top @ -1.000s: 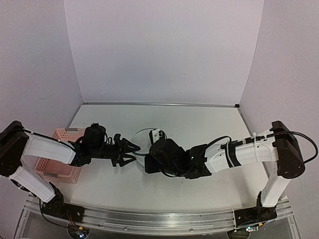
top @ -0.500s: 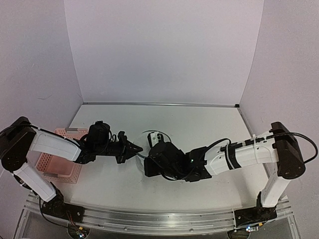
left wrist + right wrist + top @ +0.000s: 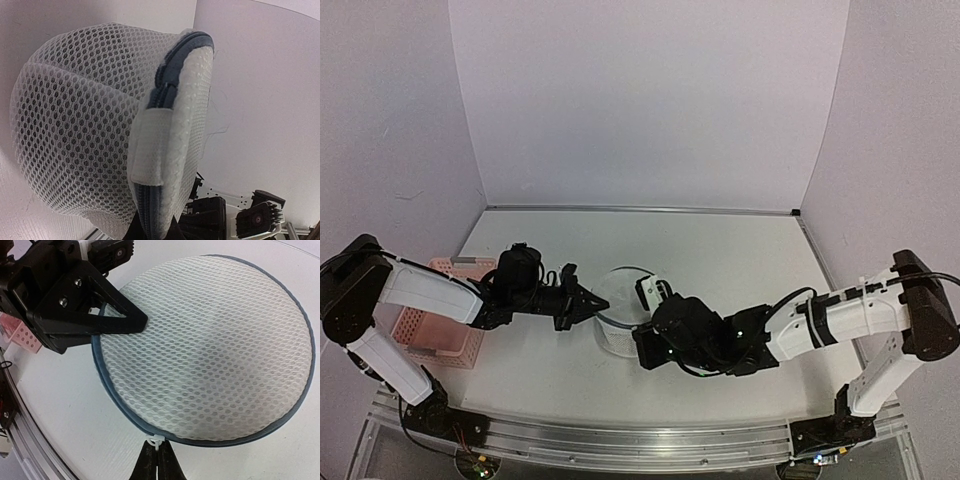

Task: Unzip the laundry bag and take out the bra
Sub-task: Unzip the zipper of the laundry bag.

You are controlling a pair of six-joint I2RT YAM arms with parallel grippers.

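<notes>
Laundry bag [image 3: 618, 292] partly behind right arm [image 3: 820, 325]

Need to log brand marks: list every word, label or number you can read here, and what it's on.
None readable: the white tab on the laundry bag is blank, and the pink basket shows no lettering.

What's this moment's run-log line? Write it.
left gripper: shut on rim of white mesh cylinder laundry bag | right gripper: shut on white zip pull | zip: partly open | bra: unseen
</notes>
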